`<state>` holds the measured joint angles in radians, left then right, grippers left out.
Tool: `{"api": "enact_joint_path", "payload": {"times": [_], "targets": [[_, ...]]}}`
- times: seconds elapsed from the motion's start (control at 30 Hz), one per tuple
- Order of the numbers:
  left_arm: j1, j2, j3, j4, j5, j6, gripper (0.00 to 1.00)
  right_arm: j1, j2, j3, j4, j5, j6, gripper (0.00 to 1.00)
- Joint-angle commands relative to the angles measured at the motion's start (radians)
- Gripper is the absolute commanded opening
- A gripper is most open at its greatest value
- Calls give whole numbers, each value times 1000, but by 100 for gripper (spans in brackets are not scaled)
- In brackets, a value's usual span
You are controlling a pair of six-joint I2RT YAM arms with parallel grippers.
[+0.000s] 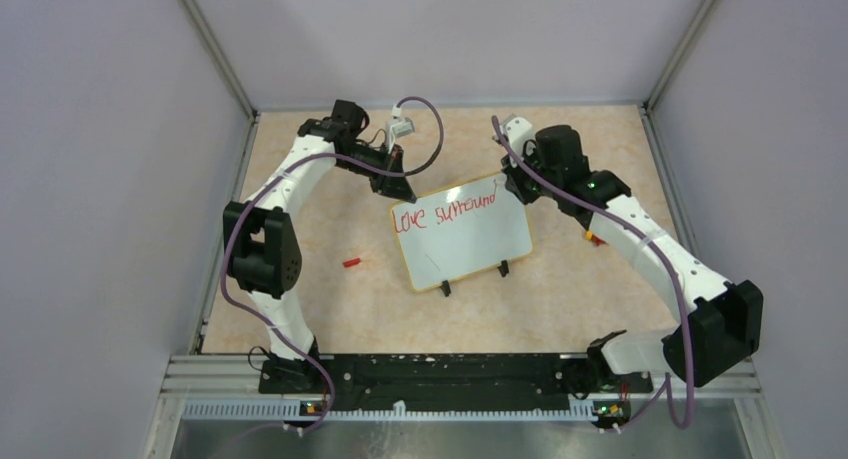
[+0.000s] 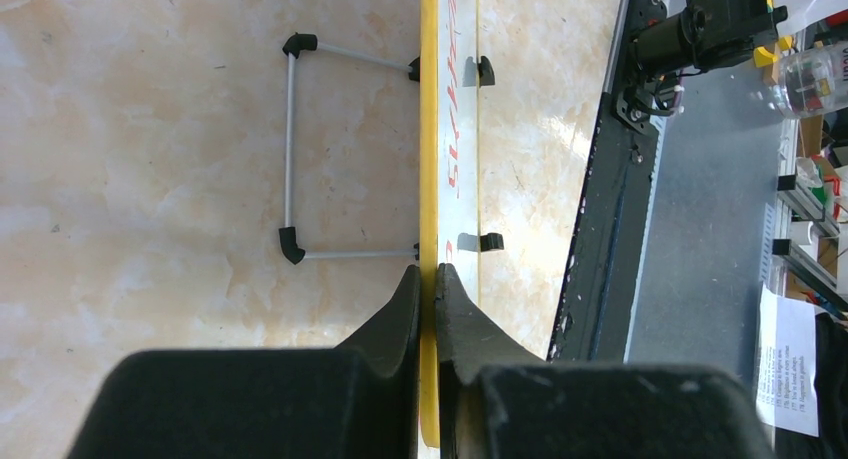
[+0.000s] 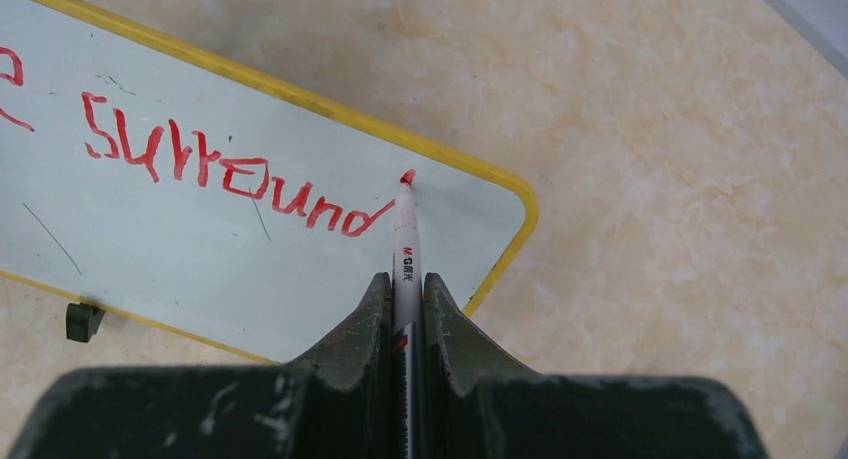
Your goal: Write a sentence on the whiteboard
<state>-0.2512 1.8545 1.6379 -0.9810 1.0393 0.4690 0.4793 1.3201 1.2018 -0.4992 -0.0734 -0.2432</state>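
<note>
**A:** Two black clip feet [image 1: 445,288] on the near edge of the whiteboard [image 1: 470,249], are they the closest thing to the arm bases?

**B:** Yes. The whiteboard stands tilted on the marbled table [image 1: 570,299], near the centre. In the left wrist view, a thin wire stand [image 2: 290,149] props it from behind. A small red object [image 1: 351,262] lies on the table well to the left of the whiteboard.

**A:** And the writing?

**B:** The sentence [image 3: 220,169] runs in red along the whiteboard's far edge. One line shows, and it reads "Love surround".

**A:** The hands?

**B:** The left gripper [image 2: 428,275] is at the whiteboard's far left corner. It is pinched down on the yellow rim with one finger on each face. The right gripper [image 3: 405,289] is at the far right corner. Its fingers are clamped tight on a white marker [image 3: 405,234]. The marker's red tip sits just past the last stroke, close to the rim. I cannot tell whether the tip presses on the surface.
</note>
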Motion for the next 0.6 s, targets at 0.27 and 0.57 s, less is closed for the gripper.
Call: {"api": "enact_joint_path", "payload": {"times": [0.27, 0.57], "targets": [[-20, -17, -19, 6, -19, 13, 0, -11, -53, -86, -4, -32, 16, 0], [-20, -20, -19, 8, -22, 11, 0, -11, -74, -68, -55, -32, 1, 0]]}}
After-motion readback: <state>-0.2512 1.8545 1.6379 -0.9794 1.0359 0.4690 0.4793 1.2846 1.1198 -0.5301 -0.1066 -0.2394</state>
